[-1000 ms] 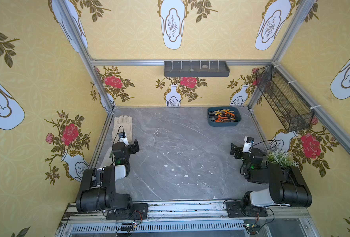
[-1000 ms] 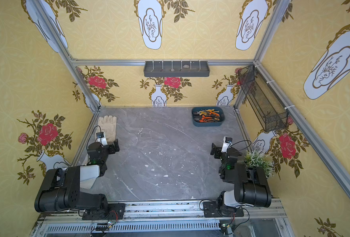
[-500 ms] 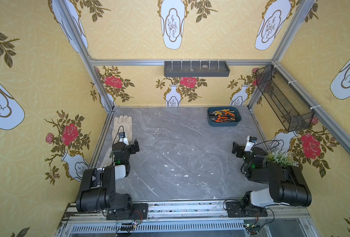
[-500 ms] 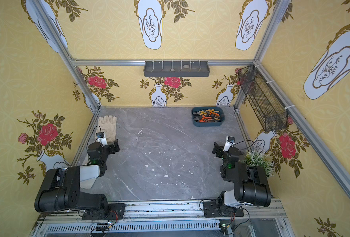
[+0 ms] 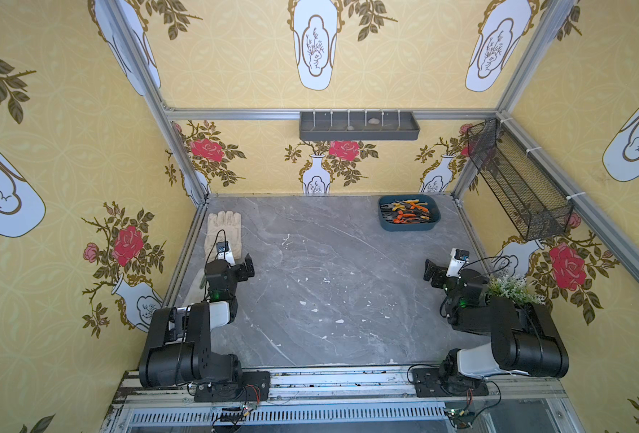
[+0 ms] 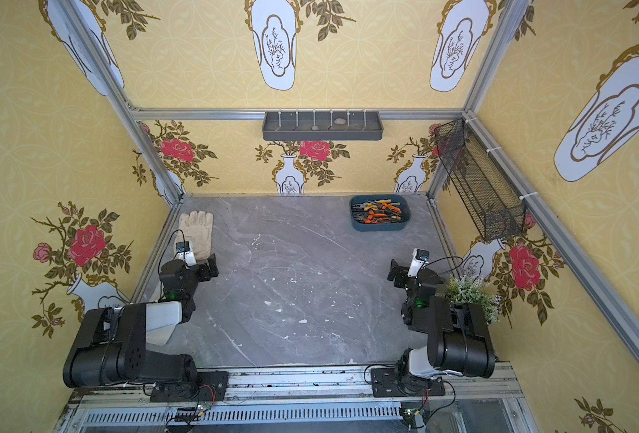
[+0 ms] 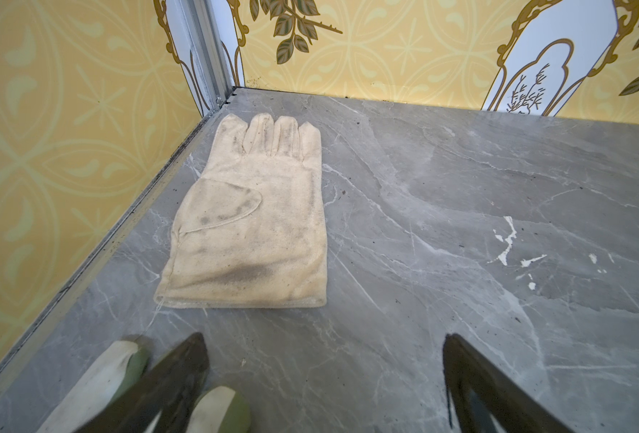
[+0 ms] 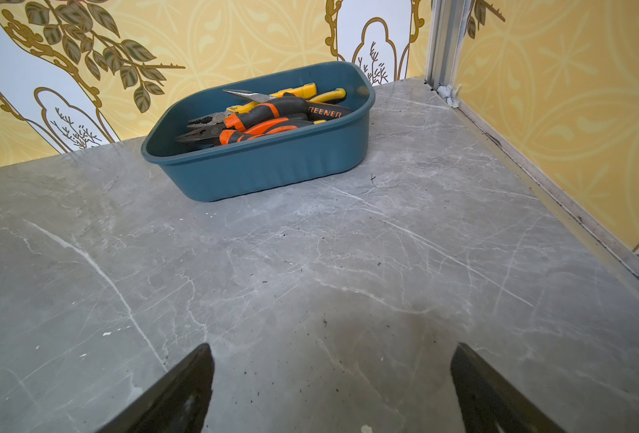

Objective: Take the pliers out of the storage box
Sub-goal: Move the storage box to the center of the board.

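Jaws spread wide are shown in the left wrist view: the left gripper (image 7: 323, 339) is held low over the grey marble table (image 7: 460, 210), with nothing between its fingers. A soiled cream glove (image 7: 250, 225) is laid flat ahead of it in the far left corner, along the left wall (image 7: 48, 150). Part of a white-and-green item (image 7: 100, 371), of a kind that cannot be told, is partly hidden behind one finger.

In the right wrist view the right gripper (image 8: 333, 348) is likewise spread and empty above bare table. The storage box (image 8: 273, 165) is stood farther off, close to the far wall (image 8: 235, 37) and near the far right corner. The pliers (image 8: 258, 120) are heaped inside it, with orange-and-black handles on top and yellow ones behind.

In both top views the storage box (image 5: 407, 226) is seen at the far right of the table, with the pliers (image 6: 379, 215) inside it, and the glove (image 5: 223, 232) at the far left. The left arm (image 5: 183, 337) is folded at the near left, its gripper just near of the glove's cuff. The right arm (image 5: 516, 333) is folded at the near right, its gripper well apart from the box. A grey divided tray (image 5: 359, 126) is mounted on the far wall, a black mesh basket (image 5: 516, 183) is hung on the right wall (image 5: 572, 112), and a small artificial plant (image 5: 512, 290) is set beside the right arm.
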Tool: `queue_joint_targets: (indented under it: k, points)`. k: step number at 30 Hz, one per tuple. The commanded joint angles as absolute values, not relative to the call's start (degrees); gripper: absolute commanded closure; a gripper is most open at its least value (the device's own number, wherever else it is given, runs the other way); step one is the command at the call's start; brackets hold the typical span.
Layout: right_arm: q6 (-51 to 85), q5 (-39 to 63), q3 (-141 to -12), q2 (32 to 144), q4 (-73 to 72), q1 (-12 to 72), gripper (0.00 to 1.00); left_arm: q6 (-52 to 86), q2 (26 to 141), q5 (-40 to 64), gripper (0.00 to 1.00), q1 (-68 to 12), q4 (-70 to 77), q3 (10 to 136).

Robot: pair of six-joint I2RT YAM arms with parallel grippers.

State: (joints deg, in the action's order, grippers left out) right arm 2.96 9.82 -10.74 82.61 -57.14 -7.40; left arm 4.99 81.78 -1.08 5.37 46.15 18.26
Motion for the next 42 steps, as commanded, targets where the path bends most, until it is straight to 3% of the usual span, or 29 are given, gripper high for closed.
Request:
queue_joint_targets:
  k: [1,5,11,13,18,26,34,37,42]
  points:
    - [3.09,9.43,-10.78,82.40,-58.50,-7.29,0.03,4.72,81.74,-0.88,0.01,5.45,47.56,18.02]
    - [-1.97,7.63,-15.28,77.17,-45.65,-2.10,0.03,3.95,78.54,-8.39,0.01,2.31,40.96,20.64]
    - [2.08,-16.74,-30.27,73.61,-23.36,10.74,0.03,-5.41,76.05,-19.99,0.01,-10.82,24.33,32.07]
    - [11.19,-23.25,-38.64,74.97,-11.03,11.58,0.03,-2.80,76.93,-18.29,0.01,-13.95,18.66,37.76]
    - [15.61,-18.91,-59.77,84.65,14.81,10.57,0.03,8.95,87.07,-8.05,0.01,-19.34,2.27,59.03]
    - [17.62,-11.48,-68.73,87.68,23.64,10.46,0.02,14.90,117.90,1.51,0.01,-29.27,-22.15,105.09]
    - [19.22,-10.46,-68.71,86.16,24.73,9.26,0.00,26.35,147.88,17.05,0.01,-30.89,-31.93,147.07]
    - [19.49,-9.60,-68.14,85.86,24.00,8.49,0.02,32.29,151.21,23.23,0.01,-31.35,-22.65,148.12]
    - [19.32,-7.28,-66.81,86.88,21.52,6.27,0.02,34.67,154.18,23.60,0.01,-32.84,-15.72,148.47]
